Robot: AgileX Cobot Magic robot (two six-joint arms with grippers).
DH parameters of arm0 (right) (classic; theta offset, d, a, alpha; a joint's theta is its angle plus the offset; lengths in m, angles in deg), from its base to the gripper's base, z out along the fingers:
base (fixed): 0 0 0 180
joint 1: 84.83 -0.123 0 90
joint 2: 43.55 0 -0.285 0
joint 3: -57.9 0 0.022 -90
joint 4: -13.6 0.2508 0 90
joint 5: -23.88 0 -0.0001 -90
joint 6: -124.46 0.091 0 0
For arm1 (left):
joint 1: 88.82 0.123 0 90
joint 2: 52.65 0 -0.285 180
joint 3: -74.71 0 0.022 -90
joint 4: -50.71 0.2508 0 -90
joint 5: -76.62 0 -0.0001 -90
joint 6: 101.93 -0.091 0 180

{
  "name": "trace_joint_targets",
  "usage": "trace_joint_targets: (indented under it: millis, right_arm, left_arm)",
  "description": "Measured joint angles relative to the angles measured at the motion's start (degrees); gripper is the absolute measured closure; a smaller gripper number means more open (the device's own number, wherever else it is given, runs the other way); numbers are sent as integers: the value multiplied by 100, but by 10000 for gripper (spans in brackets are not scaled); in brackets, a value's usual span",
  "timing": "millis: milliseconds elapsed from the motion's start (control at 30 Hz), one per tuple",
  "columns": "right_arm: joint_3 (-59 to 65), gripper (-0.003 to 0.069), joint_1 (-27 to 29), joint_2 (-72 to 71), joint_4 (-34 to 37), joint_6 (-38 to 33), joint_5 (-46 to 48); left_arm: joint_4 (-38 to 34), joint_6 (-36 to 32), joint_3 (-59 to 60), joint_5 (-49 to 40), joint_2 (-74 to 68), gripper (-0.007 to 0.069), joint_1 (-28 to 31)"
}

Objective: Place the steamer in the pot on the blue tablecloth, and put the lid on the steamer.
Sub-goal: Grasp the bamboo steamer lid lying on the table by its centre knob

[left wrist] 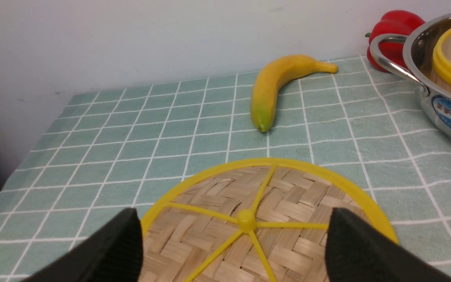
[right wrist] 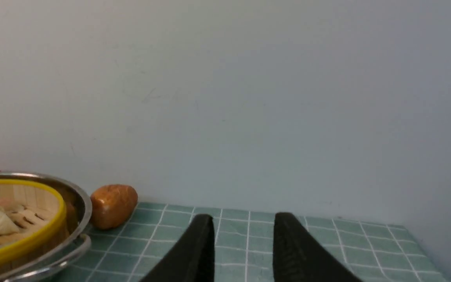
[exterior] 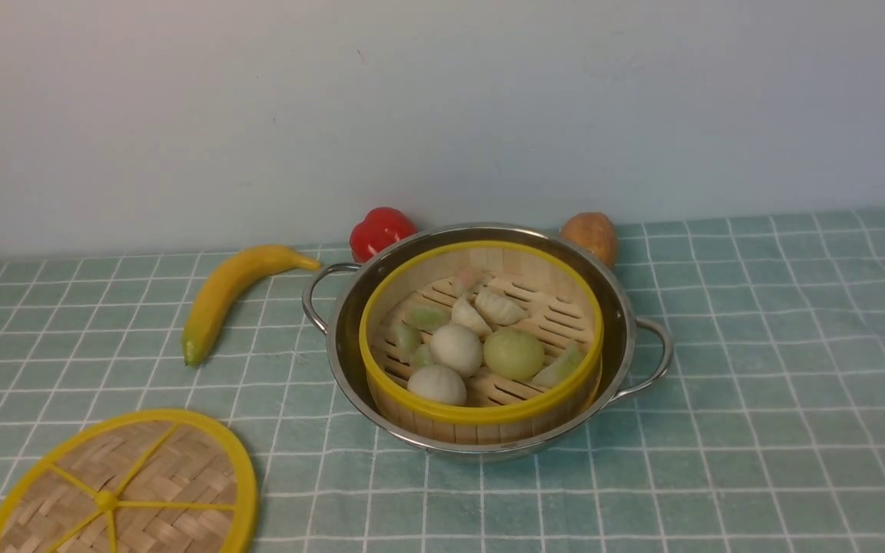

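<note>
My left fingers [left wrist: 118, 250] spread wide, lid [left wrist: 288, 196] just below them, my right fingers [right wrist: 196, 254] parted and empty, steamer [right wrist: 18, 196] in pot [right wrist: 81, 205] near them.

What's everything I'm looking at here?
pot: one, shiny steel, centre of cloth
steamer: one, bamboo, yellow-rimmed, inside pot
buns and dumplings: several, white and green, in steamer
lid: one, woven bamboo, yellow-rimmed, near left on cloth
banana: one, yellow, left of pot
pepper: one, red, behind pot
potato: one, brown, behind pot
tablecloth: one, blue-green checked, underneath all
left gripper: one, black, open over lid
right gripper: one, black, open, above cloth
</note>
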Motion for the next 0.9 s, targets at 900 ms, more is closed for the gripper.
trace_joint_targets:
  millis: [900]
  right_arm:
    - [172,419,0,2,1102,-721,968]
  left_arm:
    - [0,0,0,0,0,46,0]
